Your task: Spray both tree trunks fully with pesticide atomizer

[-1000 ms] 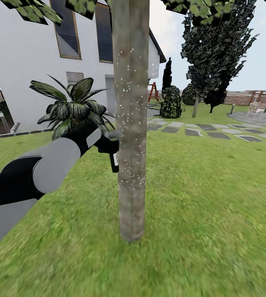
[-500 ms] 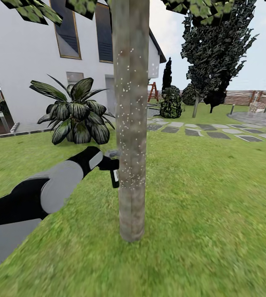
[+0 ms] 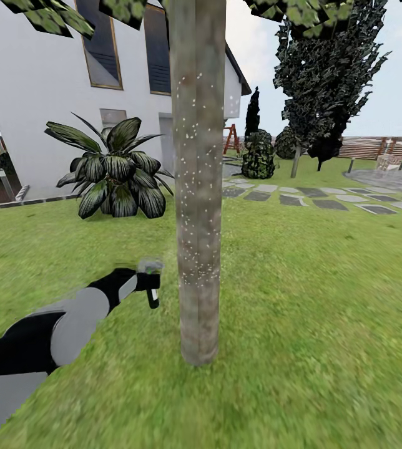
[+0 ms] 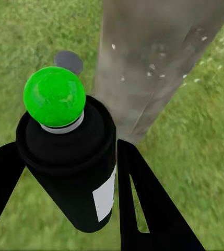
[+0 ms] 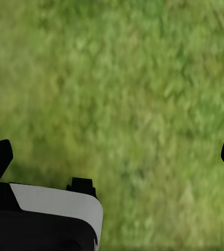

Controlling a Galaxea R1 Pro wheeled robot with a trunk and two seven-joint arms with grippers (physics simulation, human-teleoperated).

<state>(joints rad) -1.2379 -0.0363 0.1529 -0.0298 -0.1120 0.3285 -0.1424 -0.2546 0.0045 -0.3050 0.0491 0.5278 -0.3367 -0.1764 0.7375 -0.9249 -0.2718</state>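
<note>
While the left end effector [image 3: 148, 282] pinches the pesticide atomizer [image 3: 151, 284] between its two black fingers [image 4: 143, 209], the bottle sits left of centre in the head view, low beside the tree trunk [image 3: 196, 187] and apart from it by a narrow strip of lawn [image 3: 326, 312]. White specks of pesticide [image 3: 191, 134] dot the bark from the upper part of the frame down to about the bottle's height; the base of the trunk below looks bare. In the left wrist view the atomizer [image 4: 72, 167] shows its black body, white label and a green round cap, with the trunk [image 4: 153, 57] rising beyond it and only a few specks there. To do this step well, I judge the nozzle should face the bark squarely at this low height and cover the bare lower band before the robot works round to sides that cannot be seen from here. Keeping a small gap should avoid knocking the bottle against the bark. The right end effector [image 5: 112, 157] hangs over grass with its fingertips spread wide at the frame's edges, holding nothing
</note>
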